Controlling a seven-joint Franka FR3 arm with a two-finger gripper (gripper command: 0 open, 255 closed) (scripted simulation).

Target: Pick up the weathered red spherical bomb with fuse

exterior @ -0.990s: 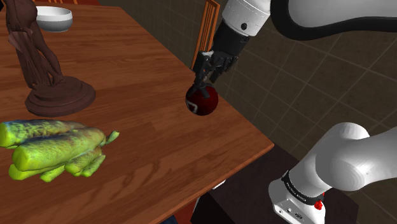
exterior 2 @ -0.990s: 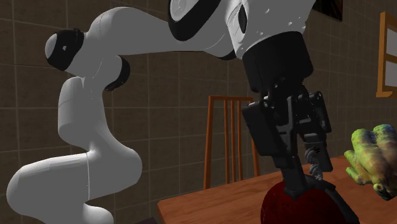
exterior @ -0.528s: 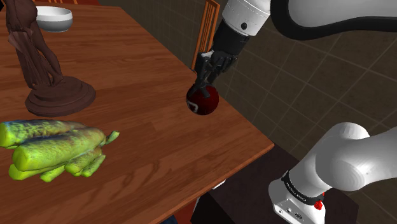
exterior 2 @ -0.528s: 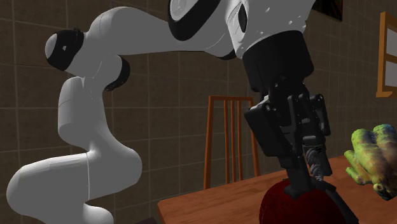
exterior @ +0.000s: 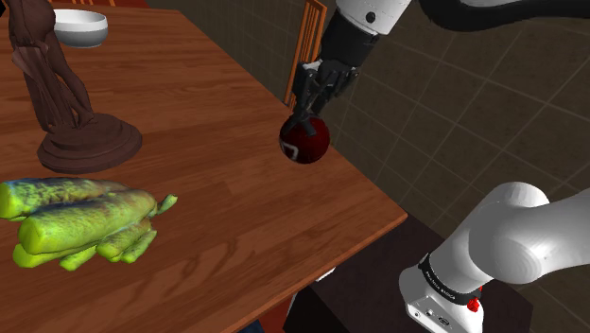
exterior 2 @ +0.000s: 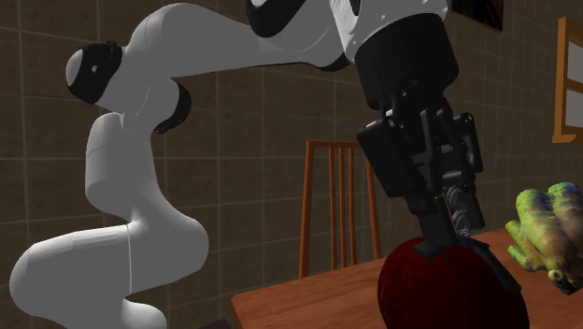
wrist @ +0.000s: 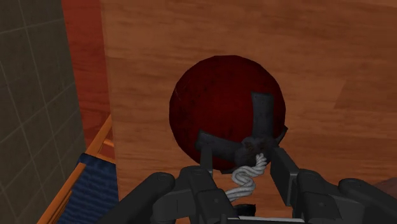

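While pincer clasps its cap, dark red bomb, wooden table beneath

The white arm arches high, its black gripper pointing down, fingers clamped on the red bomb.

No lettering, number, brand or sign can be read in any view. The pale angular mark on the side of the dark red bomb, seen from the shoulder camera, forms no legible character.
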